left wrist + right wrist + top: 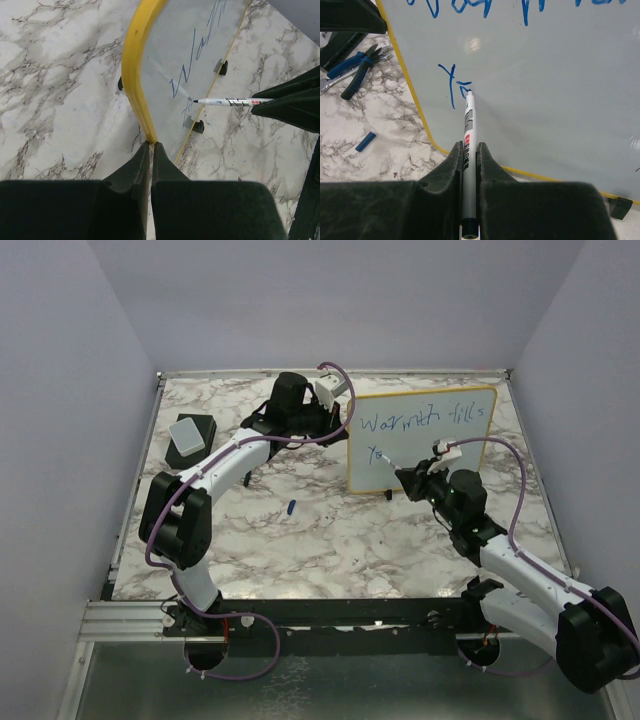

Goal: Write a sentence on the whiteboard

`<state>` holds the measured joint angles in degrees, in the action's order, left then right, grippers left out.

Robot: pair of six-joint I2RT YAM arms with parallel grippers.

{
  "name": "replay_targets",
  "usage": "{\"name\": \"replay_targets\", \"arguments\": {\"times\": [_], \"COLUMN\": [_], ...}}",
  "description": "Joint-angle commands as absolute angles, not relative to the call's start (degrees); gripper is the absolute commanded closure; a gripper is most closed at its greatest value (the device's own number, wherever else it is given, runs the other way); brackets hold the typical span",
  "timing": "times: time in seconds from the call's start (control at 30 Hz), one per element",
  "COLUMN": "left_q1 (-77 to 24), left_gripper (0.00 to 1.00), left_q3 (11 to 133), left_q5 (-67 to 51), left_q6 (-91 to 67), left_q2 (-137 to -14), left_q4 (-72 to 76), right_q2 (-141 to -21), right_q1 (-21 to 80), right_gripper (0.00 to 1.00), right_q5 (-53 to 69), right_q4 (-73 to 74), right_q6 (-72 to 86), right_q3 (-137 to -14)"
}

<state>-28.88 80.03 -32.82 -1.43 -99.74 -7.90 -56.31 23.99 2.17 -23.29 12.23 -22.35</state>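
Toward the far right of the marbled bench [330, 550] the whiteboard [420, 445] stands upright on small black feet [198, 127], its written face turned to the near side. Blue marker words make up the sentence [400, 424]. The upper line reads about "Warmth fills", and the lower line so far holds only a "Y" and part of a second letter near the board's left edge.

At that left edge the left gripper [151, 145] is clamped on the board's thin yellow frame, its two fingers nearly together with the rim pinched between their tips. From the near right, the right gripper [469, 145] is closed on a white marker [468, 125], whose barrel runs out between the fingers. The marker's tip touches the board at the stroke just right of the "Y".

On the bench to the near left of the board lies a small blue cap [291, 507], apart from everything else. Blue-handled pliers [355, 72] lie by the board's left side. A grey-topped black eraser block [190, 432] sits well apart at the far left.
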Motion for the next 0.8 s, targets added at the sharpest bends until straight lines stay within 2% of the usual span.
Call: {"name": "replay_targets", "arguments": {"times": [0.0, 0.77], "left_q1": [-29.2, -29.2], "left_gripper": [1.00, 1.00], "left_q3": [81.1, 81.0], "left_q5": [-33.6, -33.6], "left_q6": [-0.7, -0.7], "left_q2": [-99.7, -99.6], "left_q4": [-8.6, -8.6], "right_q2": [-53.3, -55.3], "right_q1": [23.9, 23.9], "right_gripper": [0.99, 0.99], "right_q5": [2.9, 0.3], "right_q4": [-21.9, -23.7], "right_q6": [11.4, 10.8], "right_q3": [-23.2, -24.4]}}
